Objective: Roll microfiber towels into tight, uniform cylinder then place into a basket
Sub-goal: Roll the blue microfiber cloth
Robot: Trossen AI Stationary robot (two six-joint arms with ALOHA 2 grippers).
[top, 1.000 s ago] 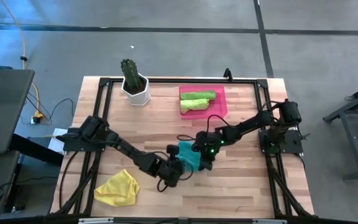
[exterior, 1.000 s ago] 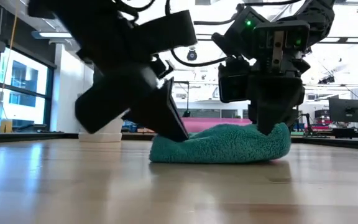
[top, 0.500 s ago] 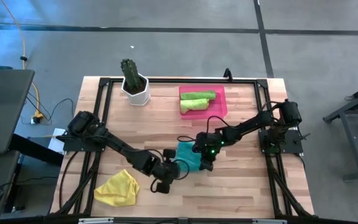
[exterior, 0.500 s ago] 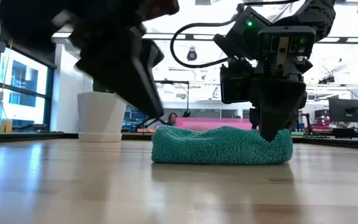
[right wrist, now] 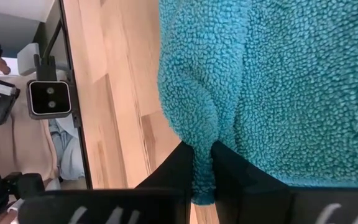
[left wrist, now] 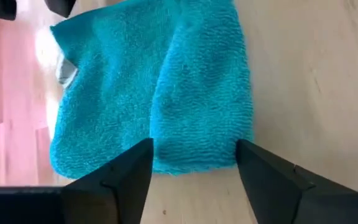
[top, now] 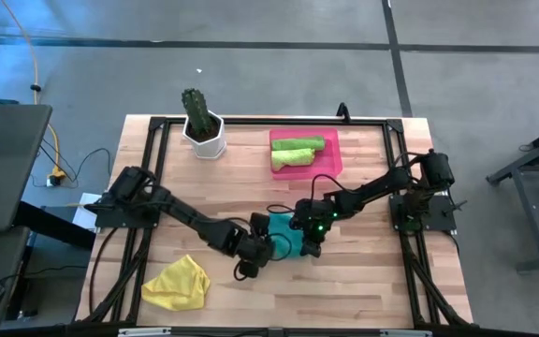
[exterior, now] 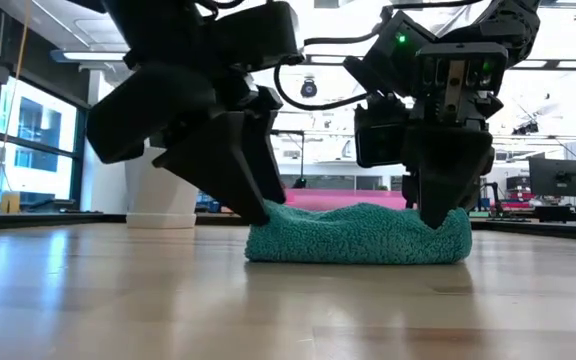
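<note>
Lying mid-table (top: 363,281), the teal towel (top: 282,234) is a low folded bundle, long axis left-to-right in the low view.
Right claw (exterior: 438,212) pinches its edge; left claw (left wrist: 191,163) gapes at the other end.

Four towels show around the pink basket (top: 305,152): one teal towel (top: 282,234) in front of it, one yellow towel (top: 177,282) far off toward the table's near left corner, and what look like two lime green towels (top: 297,150) inside it, though they blur together. One cactus pot (top: 203,134) stands left of the basket. Two grippers, the left gripper (top: 266,249) and the right gripper (top: 309,245), are at the teal towel.
</note>
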